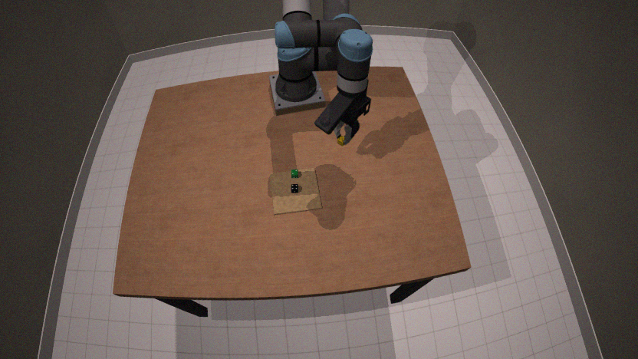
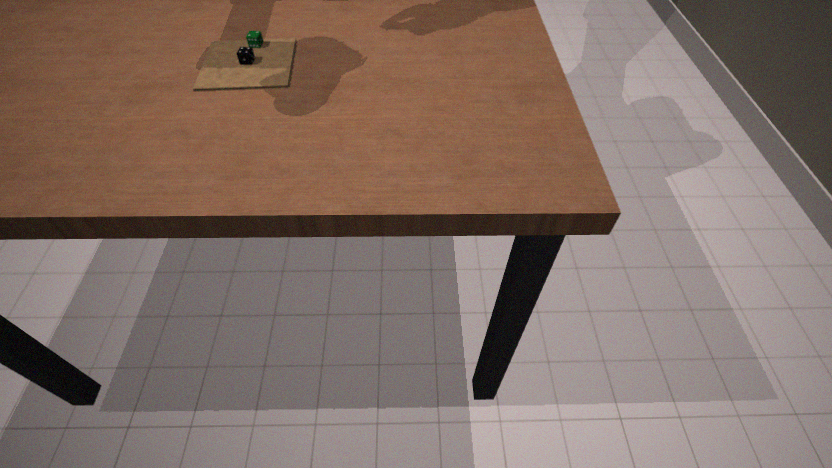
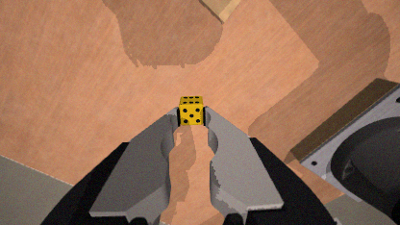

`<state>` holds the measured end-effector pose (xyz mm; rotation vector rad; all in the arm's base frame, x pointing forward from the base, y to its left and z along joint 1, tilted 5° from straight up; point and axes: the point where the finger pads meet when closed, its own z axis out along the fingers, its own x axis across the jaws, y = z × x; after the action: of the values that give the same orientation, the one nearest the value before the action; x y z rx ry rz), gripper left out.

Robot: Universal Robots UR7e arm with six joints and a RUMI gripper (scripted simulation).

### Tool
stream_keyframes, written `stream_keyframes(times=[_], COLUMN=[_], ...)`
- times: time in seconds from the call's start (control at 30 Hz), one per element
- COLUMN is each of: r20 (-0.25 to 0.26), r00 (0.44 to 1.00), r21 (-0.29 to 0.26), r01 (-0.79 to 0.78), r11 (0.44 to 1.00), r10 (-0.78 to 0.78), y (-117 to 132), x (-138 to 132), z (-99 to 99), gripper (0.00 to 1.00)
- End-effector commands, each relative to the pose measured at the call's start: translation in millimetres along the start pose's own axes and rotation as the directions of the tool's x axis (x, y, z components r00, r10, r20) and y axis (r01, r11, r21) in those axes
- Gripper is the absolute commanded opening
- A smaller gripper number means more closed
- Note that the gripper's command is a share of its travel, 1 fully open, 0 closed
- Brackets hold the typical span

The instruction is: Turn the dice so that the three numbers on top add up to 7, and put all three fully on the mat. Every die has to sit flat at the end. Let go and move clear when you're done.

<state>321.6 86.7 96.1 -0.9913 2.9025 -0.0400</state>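
Your two-jaw gripper (image 3: 191, 116) grasps the small yellow die (image 3: 190, 111) at its fingertips (above the brown wooden table (image 3: 72, 72)).

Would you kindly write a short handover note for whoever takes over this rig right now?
Pincer: shut on the yellow die, carried above the table near the arm's base plate, away from the mat.

Mat: the black die sits flat and fully on it. The green die sits at the mat's far edge; whether it is fully on cannot be told.

Done: black die placed, yellow die picked up.

Left: bring the yellow die to the mat and set it down flat, check the green die's footing, and confirm the three top faces total 7; the pips on the mat dice are too small to read.
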Motion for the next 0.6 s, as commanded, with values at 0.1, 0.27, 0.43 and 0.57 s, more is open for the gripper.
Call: stream_keyframes(times=[0.1, 0.27, 0.43, 0.57], r20=[0.003, 0.004, 0.004, 0.004], r00=[0.990, 0.958, 0.899, 0.847], r21=[-0.002, -0.001, 0.000, 0.000], r01=[0.144, 0.286, 0.438, 0.531], r11=[0.990, 0.958, 0.899, 0.847], r10=[-0.144, -0.286, -0.438, -0.531], y=[-1.7, -2.7, -3.6, -3.9], x=[-2.6, -4.9, -7.4, -8.9], z=[0.1, 0.5, 0.9, 1.2], gripper=[0.03, 0.03, 0.03, 0.03])
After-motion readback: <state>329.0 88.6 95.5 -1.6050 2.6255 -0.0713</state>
